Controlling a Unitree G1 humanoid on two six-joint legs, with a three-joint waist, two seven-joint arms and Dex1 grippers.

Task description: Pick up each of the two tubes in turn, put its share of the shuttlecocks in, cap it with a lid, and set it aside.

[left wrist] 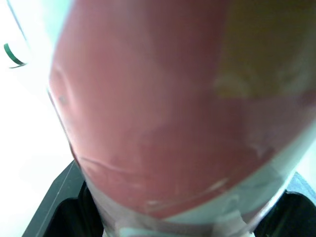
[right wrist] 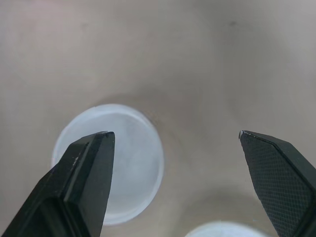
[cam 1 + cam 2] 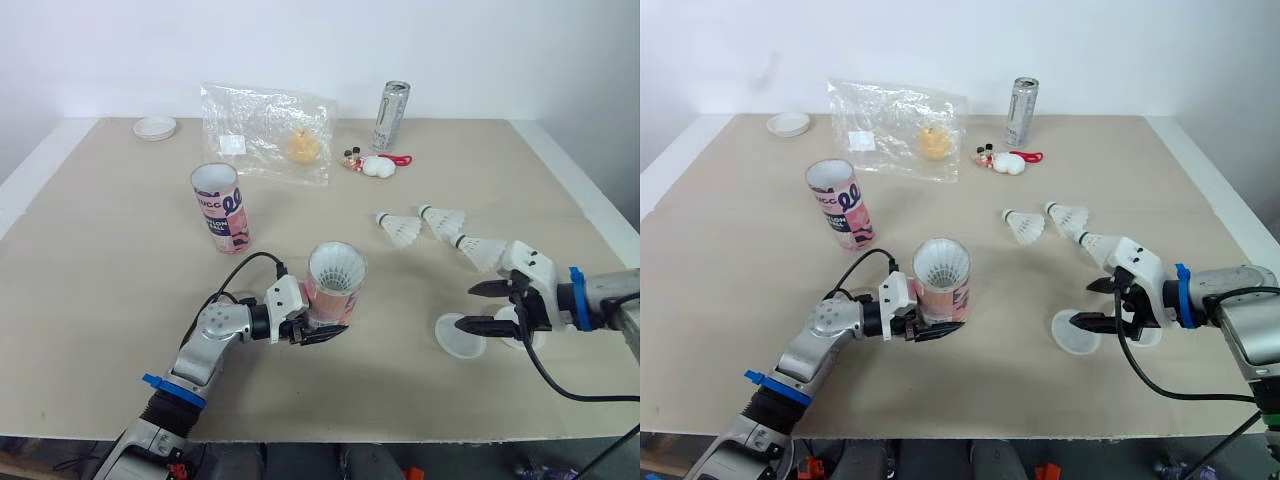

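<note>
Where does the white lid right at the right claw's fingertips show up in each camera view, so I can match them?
Left eye view: the lid lies lower right, at the tips of the right claw.
Right eye view: the lid sits lower right of centre, same spot.
Right wrist view: the lid lies partly behind one black finger.
Left wrist view: faces the pink tube close up.
Shared landmark: the open right claw.

Glossy tube (image 3: 331, 290), translucent plastic lid (image 3: 460, 336)
</note>
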